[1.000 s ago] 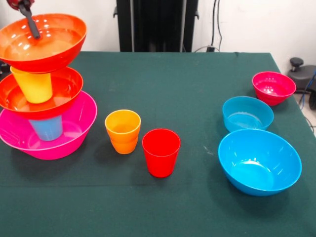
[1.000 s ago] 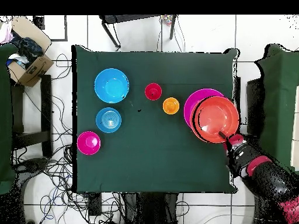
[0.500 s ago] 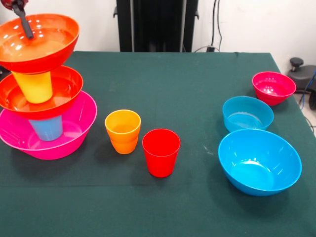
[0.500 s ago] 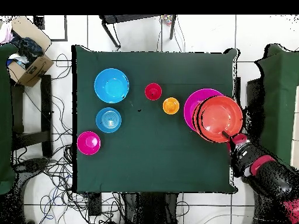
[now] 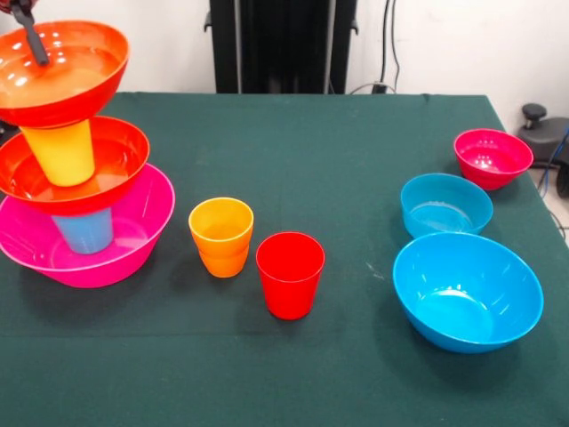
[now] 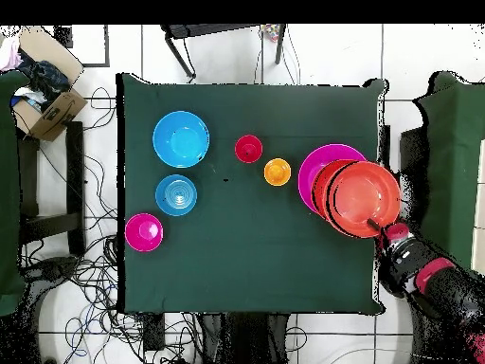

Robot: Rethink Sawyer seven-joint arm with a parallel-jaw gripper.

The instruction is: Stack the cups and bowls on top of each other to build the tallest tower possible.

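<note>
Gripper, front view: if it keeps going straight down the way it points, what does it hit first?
The yellow cup under the top orange bowl. The tool already holds that bowl by its rim, so contact looks close; depth is unclear.

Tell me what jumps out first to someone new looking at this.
The tower at the front view's left: pink bowl, blue cup, orange-red bowl, yellow cup, and a top orange-red bowl held off-centre by the gripper at its rim. Loose orange and red cups stand mid-table; two blue bowls and a magenta one wait on the right.
</note>
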